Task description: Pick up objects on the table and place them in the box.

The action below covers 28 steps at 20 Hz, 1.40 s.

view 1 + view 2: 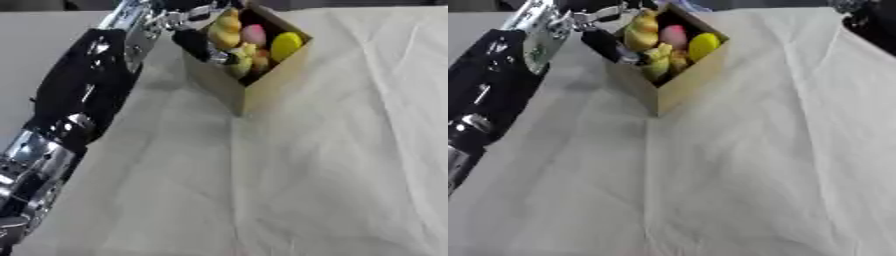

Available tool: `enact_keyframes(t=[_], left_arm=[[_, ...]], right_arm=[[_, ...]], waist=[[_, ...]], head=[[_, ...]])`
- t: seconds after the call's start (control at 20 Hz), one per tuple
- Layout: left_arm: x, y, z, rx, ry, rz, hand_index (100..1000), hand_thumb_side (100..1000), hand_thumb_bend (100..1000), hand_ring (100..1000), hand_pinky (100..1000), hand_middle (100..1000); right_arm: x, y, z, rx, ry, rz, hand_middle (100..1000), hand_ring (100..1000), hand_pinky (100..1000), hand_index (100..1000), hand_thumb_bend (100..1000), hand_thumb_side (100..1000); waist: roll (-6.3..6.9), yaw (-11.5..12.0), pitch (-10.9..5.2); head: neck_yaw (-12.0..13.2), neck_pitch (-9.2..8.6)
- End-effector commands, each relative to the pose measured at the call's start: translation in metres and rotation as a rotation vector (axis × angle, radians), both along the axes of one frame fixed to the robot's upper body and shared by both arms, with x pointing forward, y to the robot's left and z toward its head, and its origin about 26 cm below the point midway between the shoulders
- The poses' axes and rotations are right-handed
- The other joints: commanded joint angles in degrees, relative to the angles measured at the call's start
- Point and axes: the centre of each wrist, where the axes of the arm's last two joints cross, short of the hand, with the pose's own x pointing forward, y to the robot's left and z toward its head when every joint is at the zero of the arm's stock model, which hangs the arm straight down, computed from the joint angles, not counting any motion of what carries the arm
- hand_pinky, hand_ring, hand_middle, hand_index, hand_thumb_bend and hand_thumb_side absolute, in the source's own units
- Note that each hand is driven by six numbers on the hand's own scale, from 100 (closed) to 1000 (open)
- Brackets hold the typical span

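An open cardboard box stands at the back of the cloth-covered table. Inside lie several toy foods: a yellow oval piece, a pink one, a yellow-orange one and a yellow-green one. My left arm reaches in from the lower left, and my left hand hangs over the box's left rim with dark fingers stretched down inside, holding nothing that I can see. My right hand shows only as a dark shape in the top right corner of the right eye view.
A wrinkled white cloth covers the table in front of and right of the box. My left forearm lies across the left side of the table.
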Motion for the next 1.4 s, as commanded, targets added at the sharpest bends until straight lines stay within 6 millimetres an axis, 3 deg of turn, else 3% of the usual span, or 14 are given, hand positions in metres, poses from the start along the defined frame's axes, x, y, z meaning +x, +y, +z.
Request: enact_keyframes(t=[0.05, 0.2, 0.35, 0.55, 0.85, 1.2, 1.4], left_arm=[[-0.012, 0.004, 0.032, -0.104, -0.1, -0.013, 886, 596, 282, 779, 829, 783], [-0.037, 0.012, 0.05, -0.315, -0.169, -0.082, 840, 570, 179, 737, 824, 733], [-0.075, 0.03, 0.065, -0.555, -0.2, -0.164, 830, 563, 150, 711, 822, 706], [-0.13, 0.063, 0.06, -0.835, -0.176, -0.245, 837, 603, 146, 689, 822, 684], [-0.183, 0.106, 0.026, -1.156, -0.134, -0.217, 842, 678, 140, 677, 828, 669], [-0.195, 0.146, -0.037, -1.405, -0.045, -0.103, 836, 810, 100, 671, 838, 660], [-0.2, 0.158, -0.063, -1.512, -0.009, -0.063, 837, 830, 114, 674, 842, 664]], right_arm=[[-0.005, -0.001, 0.008, -0.002, -0.03, 0.001, 679, 704, 887, 791, 100, 629], [-0.005, -0.003, 0.006, 0.001, -0.03, -0.005, 679, 705, 886, 792, 100, 626], [-0.005, -0.006, 0.004, 0.011, -0.028, -0.014, 681, 706, 887, 794, 100, 632], [-0.005, -0.009, 0.0, 0.038, -0.025, -0.014, 684, 703, 887, 798, 100, 647], [-0.005, -0.011, -0.004, 0.074, -0.019, -0.004, 686, 700, 886, 801, 100, 686], [-0.004, -0.011, -0.015, 0.169, -0.008, 0.037, 700, 715, 892, 812, 100, 715], [-0.004, -0.014, -0.024, 0.22, 0.019, 0.036, 704, 717, 893, 817, 100, 731]], waist=[[-0.12, 0.4, -1.82], [-0.19, 1.2, -2.15], [-0.38, 2.3, -2.35], [-0.94, 3.7, -2.5], [-1.98, 4.8, -2.07], [-2.62, 5.5, -1.19], [-2.73, 5.7, -0.74]], head=[[-0.5, 0.39], [-1.3, 0.96], [-2.2, 1.35], [-3.0, 1.58], [-3.7, 1.13], [-4.1, -0.15], [-4.2, -0.71]])
